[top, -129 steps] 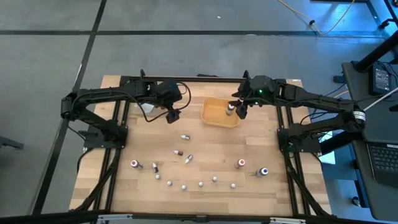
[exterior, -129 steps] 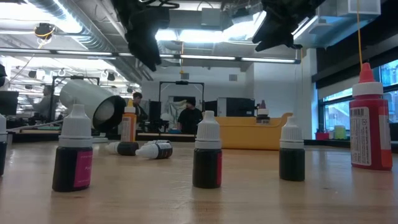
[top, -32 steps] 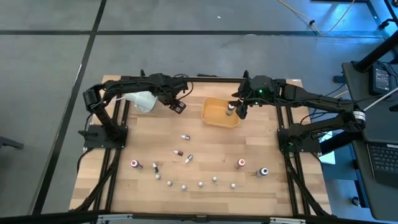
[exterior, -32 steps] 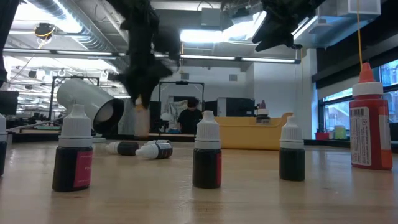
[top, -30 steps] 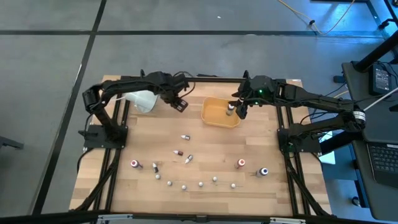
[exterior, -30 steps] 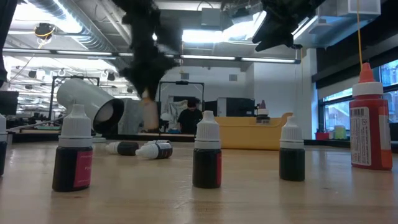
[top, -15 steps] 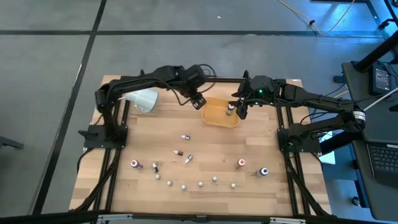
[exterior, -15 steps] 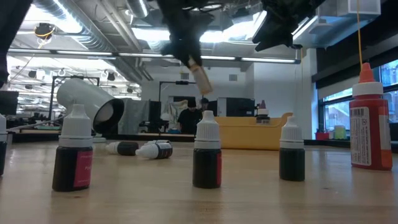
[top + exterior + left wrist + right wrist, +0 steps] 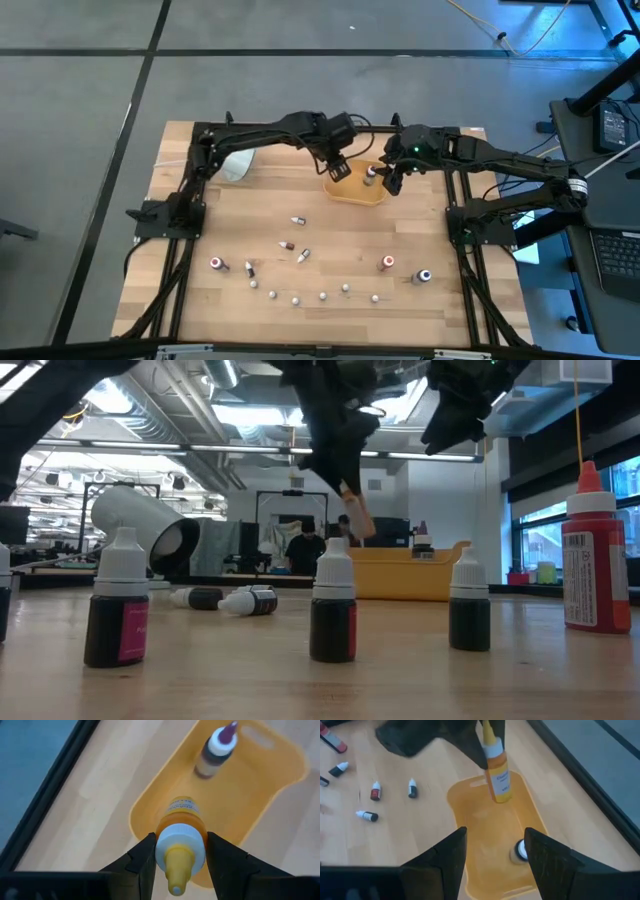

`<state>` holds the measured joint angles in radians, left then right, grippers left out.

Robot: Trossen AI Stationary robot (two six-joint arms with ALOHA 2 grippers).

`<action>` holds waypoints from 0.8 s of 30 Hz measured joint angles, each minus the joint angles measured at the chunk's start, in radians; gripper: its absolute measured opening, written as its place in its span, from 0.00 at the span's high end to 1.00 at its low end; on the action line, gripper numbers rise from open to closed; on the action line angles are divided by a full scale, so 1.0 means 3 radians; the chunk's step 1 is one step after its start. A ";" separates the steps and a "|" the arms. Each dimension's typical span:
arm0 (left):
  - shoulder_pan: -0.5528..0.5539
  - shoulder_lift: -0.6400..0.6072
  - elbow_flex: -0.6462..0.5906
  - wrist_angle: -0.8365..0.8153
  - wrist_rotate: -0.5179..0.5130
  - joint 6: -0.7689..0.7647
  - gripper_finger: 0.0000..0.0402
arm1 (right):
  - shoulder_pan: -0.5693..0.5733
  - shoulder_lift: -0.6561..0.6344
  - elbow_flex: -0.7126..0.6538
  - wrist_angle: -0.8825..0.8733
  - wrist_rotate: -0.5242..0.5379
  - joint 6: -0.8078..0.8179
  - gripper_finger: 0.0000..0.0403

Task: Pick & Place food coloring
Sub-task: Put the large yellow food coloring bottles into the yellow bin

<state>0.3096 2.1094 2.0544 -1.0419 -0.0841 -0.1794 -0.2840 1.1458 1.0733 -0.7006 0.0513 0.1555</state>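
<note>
A pale wooden desk (image 9: 320,255) stands on a grey floor, with a workshop room visible beyond it. The left tool (image 9: 334,166) hangs above the tan-orange tray (image 9: 354,190) near the desk's far edge, its two dark fingers (image 9: 141,857) closed around an orange-bodied food coloring bottle (image 9: 181,827) with a white cap and yellow nozzle. The bottle's long axis runs roughly straight down, tilted a little, nozzle toward the wrist and base toward the tray. It hangs over the tray's end nearest the desk's left edge, clear of the tray floor, so any release would drop it straight below into the tray. One small bottle with a white collar and dark tip (image 9: 216,751) already stands in the tray, toward its other end, well apart from the held one. The right tool (image 9: 392,180) waits just beside that end of the tray, its fingers spread and holding nothing. The remaining small bottles and vials (image 9: 300,255) are scattered across the middle of the desk and toward its near edge, some upright, some lying down. A large white cylinder (image 9: 232,164) lies on its side near the far left corner.
</note>
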 joint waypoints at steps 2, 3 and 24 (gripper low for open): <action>-0.0006 0.0053 -0.0001 -0.0030 -0.0065 0.0007 0.64 | 0.0001 0.0000 0.0000 -0.0018 0.0000 0.0001 0.50; -0.0014 0.0084 -0.0001 -0.0046 -0.0091 0.0005 0.64 | 0.0001 0.0000 0.0000 -0.0019 0.0000 0.0003 0.50; -0.0032 0.0477 -0.0007 -0.0019 -0.0217 -0.0053 0.63 | 0.0001 0.0000 0.0000 -0.0028 0.0000 -0.0003 0.50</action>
<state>0.2999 2.2525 2.0521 -1.0476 -0.1492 -0.1954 -0.2837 1.1458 1.0733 -0.7090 0.0513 0.1547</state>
